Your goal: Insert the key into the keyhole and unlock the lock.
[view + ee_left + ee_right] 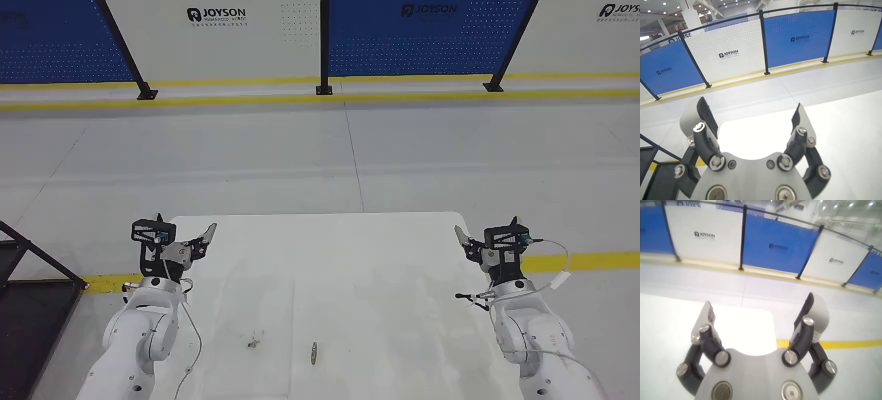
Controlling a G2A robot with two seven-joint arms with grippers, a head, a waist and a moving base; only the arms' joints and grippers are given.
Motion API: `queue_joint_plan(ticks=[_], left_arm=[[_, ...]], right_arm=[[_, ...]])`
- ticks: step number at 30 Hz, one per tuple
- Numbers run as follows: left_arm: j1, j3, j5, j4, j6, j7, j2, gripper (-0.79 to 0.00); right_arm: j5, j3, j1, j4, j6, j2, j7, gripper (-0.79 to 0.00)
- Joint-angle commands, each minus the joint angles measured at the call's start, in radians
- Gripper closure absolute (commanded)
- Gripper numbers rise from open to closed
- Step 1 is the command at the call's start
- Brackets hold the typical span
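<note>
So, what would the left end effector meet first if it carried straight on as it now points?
Probably nothing near: the open left end effector aims past the corner of the table toward bare floor, then the fence.

The left arm (148, 322) and right arm (528, 325) are sitting bent at the elbows, one at each side, well apart, with the wrists angling slightly inward. The left gripper (750, 103) is holding its fingers spread wide. The right gripper (758, 299) is gaping just as wide.

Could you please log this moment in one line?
left gripper: open, empty | right gripper: open, empty | table: two small items, untouched
</note>
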State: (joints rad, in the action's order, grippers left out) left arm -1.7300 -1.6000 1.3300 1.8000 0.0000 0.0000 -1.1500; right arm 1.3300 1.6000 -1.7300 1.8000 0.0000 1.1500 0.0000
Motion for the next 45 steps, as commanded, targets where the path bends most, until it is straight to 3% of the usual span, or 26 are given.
queue_joint_plan(ticks=[1, 7, 11, 15, 19, 24, 30, 33, 36, 39, 41, 43, 45], left_arm=[[0.000, 0.000, 0.000, 0.000, 0.000, 0.000, 0.000, -0.784], [-0.013, -0.008, 0.004, 0.004, 0.004, 0.019, -0.001, -0.785], [-0.124, -0.059, 0.016, 0.046, -0.073, 0.047, 0.005, -0.785], [-0.295, -0.170, 0.049, 0.122, -0.291, 0.003, 0.024, -0.785], [-0.419, -0.263, -0.041, 0.181, -0.473, -0.044, 0.032, -0.785], [-0.530, -0.281, -0.178, 0.243, -0.629, -0.177, 0.036, -0.785], [-0.538, -0.193, -0.288, 0.311, -0.613, -0.492, 0.040, -0.785], [-0.487, -0.140, -0.397, 0.319, -0.550, -0.679, 0.044, -0.785], [-0.427, -0.082, -0.417, 0.307, -0.475, -0.798, 0.045, -0.785], [-0.365, -0.008, -0.387, 0.280, -0.391, -0.884, 0.044, -0.785], [-0.330, 0.039, -0.360, 0.263, -0.353, -0.921, 0.043, -0.720], [-0.307, 0.075, -0.297, 0.247, -0.309, -0.917, 0.041, -0.776], [-0.291, 0.106, -0.249, 0.232, -0.272, -0.906, 0.040, -0.702]], right_arm=[[0.000, 0.000, 0.000, 0.000, 0.000, 0.000, 0.000, -0.785], [0.000, 0.000, 0.000, 0.000, 0.000, 0.000, 0.000, -0.785], [0.000, 0.000, 0.000, 0.000, 0.000, 0.000, 0.000, -0.785], [0.000, 0.000, 0.000, 0.000, 0.000, 0.000, 0.000, -0.785], [0.000, 0.000, 0.000, 0.000, 0.000, 0.000, 0.000, -0.785], [0.000, 0.000, 0.000, 0.000, 0.000, 0.000, 0.000, -0.785], [0.000, 0.000, 0.000, 0.000, 0.000, 0.000, 0.000, -0.785], [0.000, 0.000, 0.000, 0.000, 0.000, 0.000, 0.000, -0.785], [0.000, 0.000, 0.000, 0.000, 0.000, 0.000, 0.000, -0.785], [0.000, 0.000, 0.000, 0.000, 0.000, 0.000, 0.000, -0.785], [0.000, 0.000, 0.000, 0.000, 0.000, 0.000, 0.000, -0.785], [0.000, 0.000, 0.000, 0.000, 0.000, 0.000, 0.000, -0.785], [0.000, 0.000, 0.000, 0.000, 0.000, 0.000, 0.000, -0.785]])
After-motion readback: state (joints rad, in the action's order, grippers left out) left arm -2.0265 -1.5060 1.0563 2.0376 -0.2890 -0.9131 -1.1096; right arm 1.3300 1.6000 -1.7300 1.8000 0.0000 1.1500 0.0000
